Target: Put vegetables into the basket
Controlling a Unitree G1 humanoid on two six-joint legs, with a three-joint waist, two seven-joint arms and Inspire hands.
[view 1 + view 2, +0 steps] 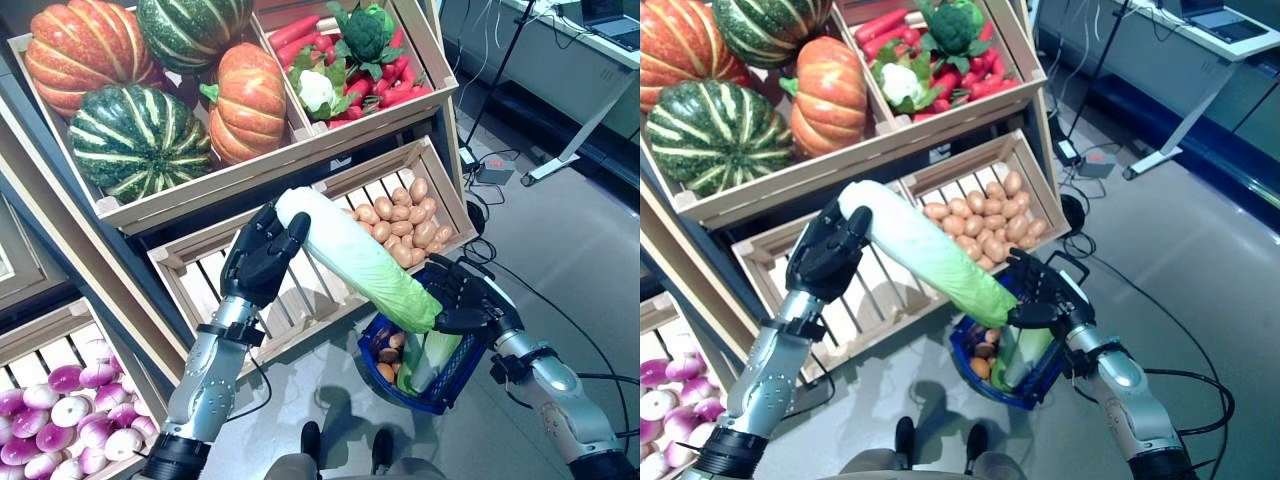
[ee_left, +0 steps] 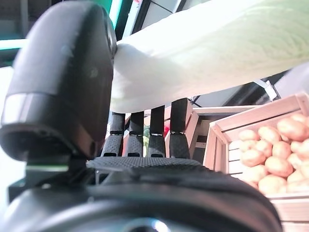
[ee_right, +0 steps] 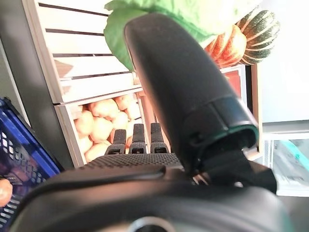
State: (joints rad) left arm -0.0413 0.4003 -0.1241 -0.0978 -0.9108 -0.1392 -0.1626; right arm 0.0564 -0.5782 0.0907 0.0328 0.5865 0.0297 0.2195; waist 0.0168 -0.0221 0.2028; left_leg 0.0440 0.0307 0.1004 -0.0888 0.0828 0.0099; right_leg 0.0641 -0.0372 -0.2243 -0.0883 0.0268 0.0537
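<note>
A long napa cabbage point(image 1: 350, 255), white at one end and leafy green at the other, hangs slanted in the air in front of the shelves. My left hand point(image 1: 262, 255) is shut on its white end; in the left wrist view the thumb point(image 2: 63, 82) and fingers wrap the stalk point(image 2: 203, 58). The green tip points down over a blue basket point(image 1: 440, 395) that holds a green vegetable and a few small round ones. My right hand point(image 1: 470, 295) is at the basket's top beside the leafy tip point(image 3: 145, 19), fingers straight. The basket stands low by the shelves.
Wooden crates stand on a slanted rack: pumpkins point(image 1: 140, 100) top left, red vegetables with broccoli and cauliflower point(image 1: 350, 60) top right, potatoes point(image 1: 405, 220) behind the basket, a bare slatted crate point(image 1: 300, 295) under my left hand, purple-white bulbs point(image 1: 60, 410) lower left. Desk legs point(image 1: 570, 140) stand at right.
</note>
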